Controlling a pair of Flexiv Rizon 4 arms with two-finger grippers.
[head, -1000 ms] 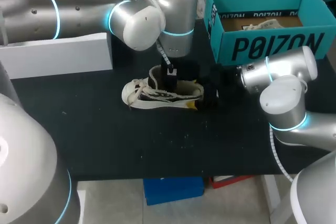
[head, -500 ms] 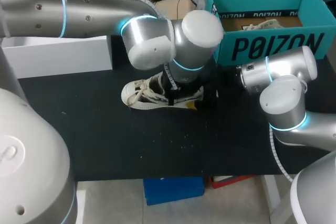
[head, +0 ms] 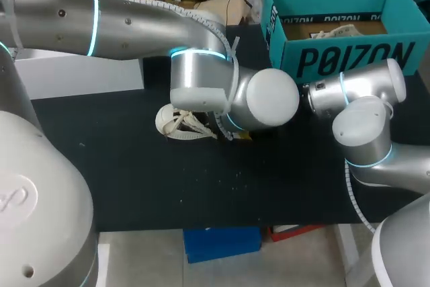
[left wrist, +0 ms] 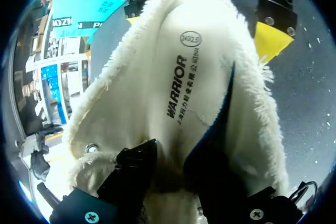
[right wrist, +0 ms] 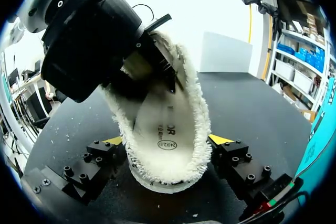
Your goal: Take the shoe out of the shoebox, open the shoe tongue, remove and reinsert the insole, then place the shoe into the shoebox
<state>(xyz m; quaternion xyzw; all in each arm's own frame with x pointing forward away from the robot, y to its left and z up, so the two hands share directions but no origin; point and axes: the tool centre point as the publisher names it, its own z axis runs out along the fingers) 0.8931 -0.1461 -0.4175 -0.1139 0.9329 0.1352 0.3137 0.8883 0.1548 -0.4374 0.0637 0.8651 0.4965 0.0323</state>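
Jaws of the left gripper (right wrist: 155, 69) are closing inside the shoe, over the insole (left wrist: 178, 77); whether the right gripper (right wrist: 167, 140), around the shoe's heel, is clamped cannot be told.

Table (head: 201, 186): black, carries all items.

Shoebox (head: 349, 58): open-topped, at the far right corner.

Shoe (head: 178, 122): resting on its sole near the table's middle, heel half hidden under the left arm (head: 134, 21).

Insole: smooth, lying flat inside the fleece-lined shoe, stamped end at the right gripper.

Probable faults: the soft insole may fold or catch on the shoe collar during reinsertion, because it bends freely below the grip; an unbraced shoe may slide or tip.
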